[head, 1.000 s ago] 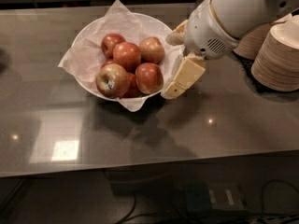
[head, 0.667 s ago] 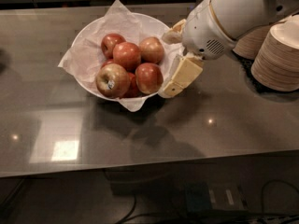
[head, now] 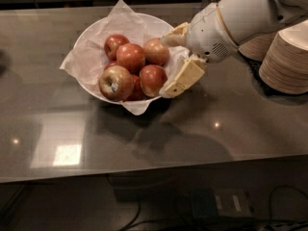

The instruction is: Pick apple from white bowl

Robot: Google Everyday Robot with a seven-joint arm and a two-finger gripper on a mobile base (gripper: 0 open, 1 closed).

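The white bowl (head: 91, 32), lined with crumpled white paper, stands on the dark counter and holds several apples. The deep red apple (head: 153, 78) lies at the bowl's right front. Beside it are a yellowish-red apple with a sticker (head: 115, 83) at the front and a paler orange apple (head: 156, 51) behind. My gripper (head: 166, 66) is open at the bowl's right rim. One finger (head: 175, 32) reaches over the rim by the paler apple. The other finger (head: 184, 77) hangs just right of the red apple. It holds nothing.
Stacks of beige disposable bowls (head: 288, 57) stand at the right, behind my white arm (head: 240, 18). The counter's front edge (head: 154, 170) runs across the lower part of the view, with cables below it.
My gripper has shifted a little to the left, closer over the bowl's right rim. The apples and bowl have not moved.
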